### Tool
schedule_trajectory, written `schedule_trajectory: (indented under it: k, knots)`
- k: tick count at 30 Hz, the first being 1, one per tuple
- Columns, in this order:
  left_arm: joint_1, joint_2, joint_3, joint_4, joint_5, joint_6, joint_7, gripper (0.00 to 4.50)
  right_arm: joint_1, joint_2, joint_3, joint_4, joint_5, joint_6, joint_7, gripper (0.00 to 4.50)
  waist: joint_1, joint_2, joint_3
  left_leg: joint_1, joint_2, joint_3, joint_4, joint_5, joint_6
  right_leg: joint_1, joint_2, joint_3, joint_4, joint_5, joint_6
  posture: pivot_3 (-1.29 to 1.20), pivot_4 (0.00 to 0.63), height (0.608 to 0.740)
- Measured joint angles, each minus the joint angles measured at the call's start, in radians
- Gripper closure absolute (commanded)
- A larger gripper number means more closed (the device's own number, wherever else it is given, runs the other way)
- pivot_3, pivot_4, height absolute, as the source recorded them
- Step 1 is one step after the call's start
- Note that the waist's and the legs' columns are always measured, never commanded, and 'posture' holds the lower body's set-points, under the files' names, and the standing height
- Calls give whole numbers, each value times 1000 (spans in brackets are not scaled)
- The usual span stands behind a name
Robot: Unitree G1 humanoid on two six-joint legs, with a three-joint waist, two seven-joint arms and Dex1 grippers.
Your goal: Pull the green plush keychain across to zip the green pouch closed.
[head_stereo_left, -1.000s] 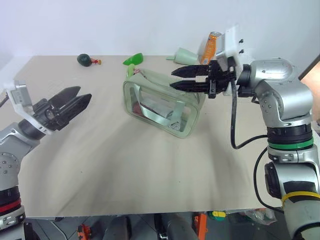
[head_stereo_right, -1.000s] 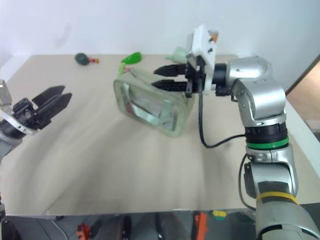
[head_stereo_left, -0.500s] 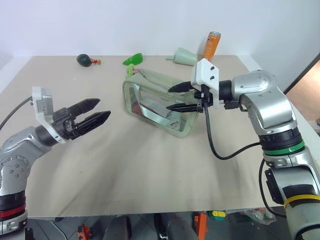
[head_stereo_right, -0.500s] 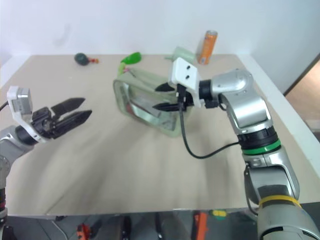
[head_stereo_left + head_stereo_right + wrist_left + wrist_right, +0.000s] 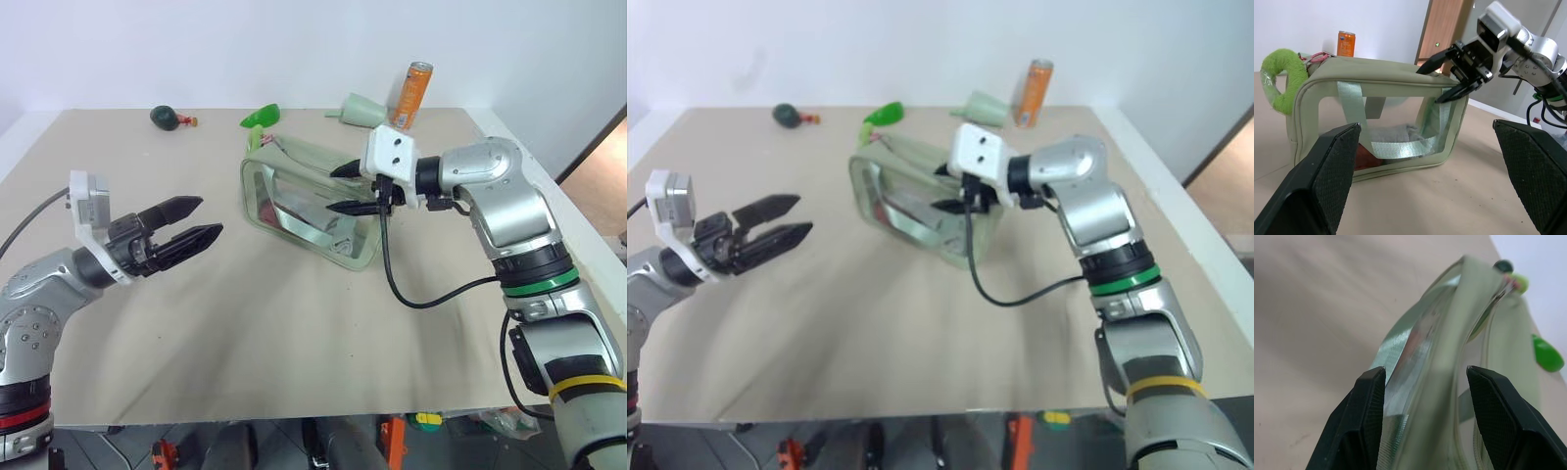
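Observation:
The green pouch [image 5: 294, 196] stands on the table, with red items showing through its clear side. The green plush keychain [image 5: 1286, 78] hangs at the pouch's far end [image 5: 257, 139], away from my right arm. My right gripper [image 5: 339, 189] is open at the near end of the pouch. One finger lies over the top edge and the other beside the clear panel, so the pouch corner [image 5: 1449, 357] sits between its fingers [image 5: 1369, 426]. My left gripper [image 5: 209, 217] hovers open to the left of the pouch, pointing at it and apart from it.
An orange can [image 5: 414, 90], a pale green cone [image 5: 359, 109], a bright green leaf-shaped wedge [image 5: 262, 116] and a dark green round object [image 5: 166, 117] stand along the table's far edge. A black cable [image 5: 392, 284] droops from my right wrist over the table.
My right gripper dropped and moved in along the pouch's near end, its jaws spreading around the corner. My left gripper shifted right, toward the pouch.

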Motion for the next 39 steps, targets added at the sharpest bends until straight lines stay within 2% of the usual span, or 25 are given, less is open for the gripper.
schedule_trajectory:
  k: [4,5,7,10,12,18,23,27,31,39]
  knots:
    - [0,0,0,0,1,0,-4,0,7,-1,27,2,-49,-44,2,1814,0,0,0,1,0,0,0,0,0,0,0,0,0,0,0,0,150,740]
    - [0,0,0,0,1,0,-5,0,11,-1,34,6,-60,-62,2,2329,-1,0,0,1,0,0,0,0,0,1,0,0,0,0,0,0,150,740]
    - [0,0,0,0,1,0,-6,0,16,-1,36,12,-73,-84,5,2911,-1,-1,-1,3,0,0,0,0,0,3,1,0,0,1,-1,0,150,740]
    - [8,0,0,0,1,-1,-7,0,21,6,35,25,-76,-97,17,4026,-1,-1,-1,8,1,0,0,0,0,8,1,0,0,1,-1,0,150,740]
    - [12,-1,0,0,1,-1,-6,0,23,8,35,42,-78,-99,19,4477,-1,-1,-1,10,1,0,0,0,0,9,1,0,0,1,-1,0,150,740]
    - [23,-1,4,4,1,-4,2,0,23,9,29,71,-79,-124,19,4477,-1,-1,-1,10,1,0,0,0,0,10,1,0,0,1,-1,0,150,740]
    - [30,-3,55,49,-4,-4,14,0,23,6,18,96,-75,-150,25,4477,-1,-1,-1,10,1,0,0,0,0,10,1,0,0,0,-1,0,150,740]
    - [33,-3,92,84,-13,-3,28,0,30,-21,1,81,-24,-151,96,4477,0,-1,-1,10,0,0,-1,0,0,9,0,0,0,0,-1,0,150,740]
    - [44,0,163,137,-44,15,41,0,63,-97,-7,-20,48,-123,226,4477,1,-1,-1,9,0,0,-2,0,1,9,0,0,-1,-1,0,0,150,740]
    - [66,1,169,136,-62,49,41,0,93,-117,-6,-131,71,-146,308,4477,0,-1,-1,9,0,0,-2,-1,1,8,0,-1,-1,-2,0,0,150,740]
